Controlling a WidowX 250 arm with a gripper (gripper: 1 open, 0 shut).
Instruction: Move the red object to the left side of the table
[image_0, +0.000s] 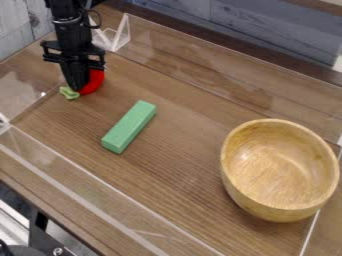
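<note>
The dark wood-grain table (201, 100) fills most of the view, edged by low clear walls (30, 88). The largest thing on it is a wooden bowl (257, 192), empty, sitting near the right front corner and well apart from everything else. Nearer the middle lies a green block (128, 126), flat on the boards and angled toward the far side; it has no part in the job and is clear of the arm. At the far left corner of the picture the gripper (83, 80) points straight down, and its black jaws are closed in on the red fruit (91, 84), one finger on either side of it. The fruit sits low, at the tabletop or just off it (which of the two cannot be told from this angle), close beside the left wall, with its small green leafy tip (67, 93) poking out toward the front-left. Judging by where things lie, the carrying part looks finished: the fruit is already at the left side of the table, far from the bowl and beyond the block. What seems left is to let go of it, see that it settles without rolling, and lift the arm away.
</note>
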